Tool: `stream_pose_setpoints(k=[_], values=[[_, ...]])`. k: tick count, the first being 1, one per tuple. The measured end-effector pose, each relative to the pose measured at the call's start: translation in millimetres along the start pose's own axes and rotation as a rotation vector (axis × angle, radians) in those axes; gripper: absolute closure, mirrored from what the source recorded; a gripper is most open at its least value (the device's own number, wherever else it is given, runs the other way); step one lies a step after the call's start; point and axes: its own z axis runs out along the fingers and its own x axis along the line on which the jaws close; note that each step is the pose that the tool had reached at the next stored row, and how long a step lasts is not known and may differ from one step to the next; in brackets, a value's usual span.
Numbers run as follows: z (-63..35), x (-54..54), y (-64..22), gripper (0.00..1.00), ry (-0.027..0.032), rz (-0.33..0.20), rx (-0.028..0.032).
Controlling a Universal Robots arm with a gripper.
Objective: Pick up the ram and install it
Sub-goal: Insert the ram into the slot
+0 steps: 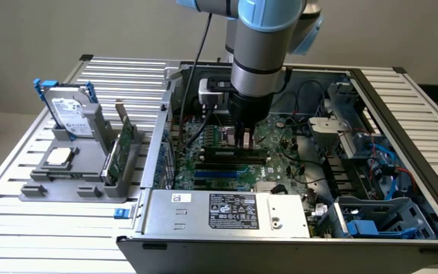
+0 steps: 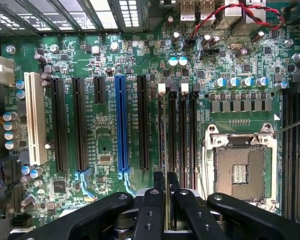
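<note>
If the ram (image 1: pixel 230 152), clamped edge-on in the narrowly closed gripper (image 2: pixel 166 176) at the memory slots (image 2: pixel 184 130) just beside the CPU socket (image 2: pixel 240 170), is pressed down off-line or tilted, the slot clips (image 2: pixel 162 89) could be missed and the ram strained or bent.

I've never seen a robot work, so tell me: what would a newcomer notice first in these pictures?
A big grey-and-blue robot arm reaches down into an open computer case on a slatted metal table. Its black pincer is closed on the ram, a thin stick, just over the green motherboard with its bright blue slot. At the exterior view's left, a grey stand holds a hard drive.
</note>
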Motion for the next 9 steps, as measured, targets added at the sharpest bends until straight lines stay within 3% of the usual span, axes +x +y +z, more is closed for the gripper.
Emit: stream_pose_setpoints(k=[9], values=[[4.0, 0.0, 0.1, 0.86, 0.0, 0.0, 0.0]])
